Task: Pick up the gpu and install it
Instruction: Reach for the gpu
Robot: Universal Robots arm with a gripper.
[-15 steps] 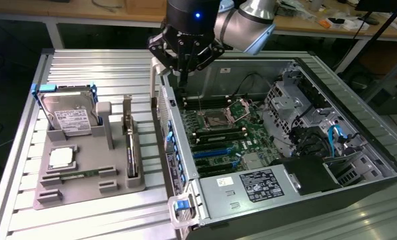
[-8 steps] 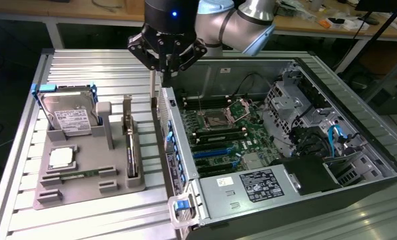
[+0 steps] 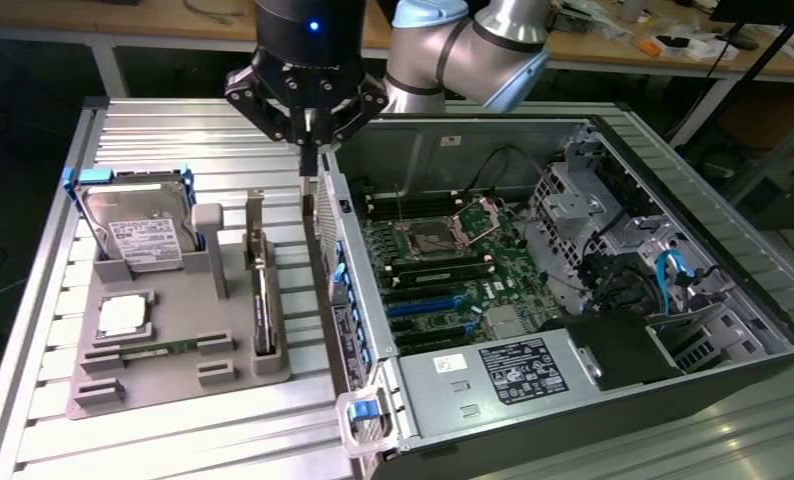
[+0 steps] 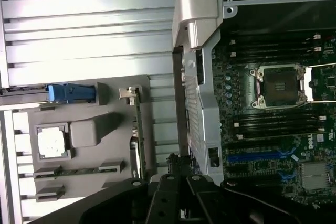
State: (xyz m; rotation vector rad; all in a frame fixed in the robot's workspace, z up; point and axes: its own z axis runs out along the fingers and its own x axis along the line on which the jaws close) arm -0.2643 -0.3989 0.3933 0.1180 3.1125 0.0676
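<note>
The gpu (image 3: 257,280) stands on edge in a slot of the grey holder (image 3: 170,385), a thin dark card with a silvery bracket at its far end. In the wrist view the gpu (image 4: 137,135) runs beside the open computer case (image 4: 194,14). My gripper (image 3: 312,160) hangs high over the gap between the holder and the case's (image 3: 504,125) rear wall, apart from the card. Its fingers are drawn together to a narrow point, shut, with nothing seen between them. My gripper (image 4: 176,176) shows as black linkages. Blue expansion slots (image 3: 424,305) lie on the motherboard.
The holder also carries a hard drive in a blue frame (image 3: 137,230), a processor (image 3: 124,315) and a green memory stick (image 3: 150,350). Inside the case sit the processor socket (image 4: 277,85), a power supply (image 3: 517,370) and drive cages (image 3: 584,200). Everything rests on a ribbed metal table (image 3: 50,330).
</note>
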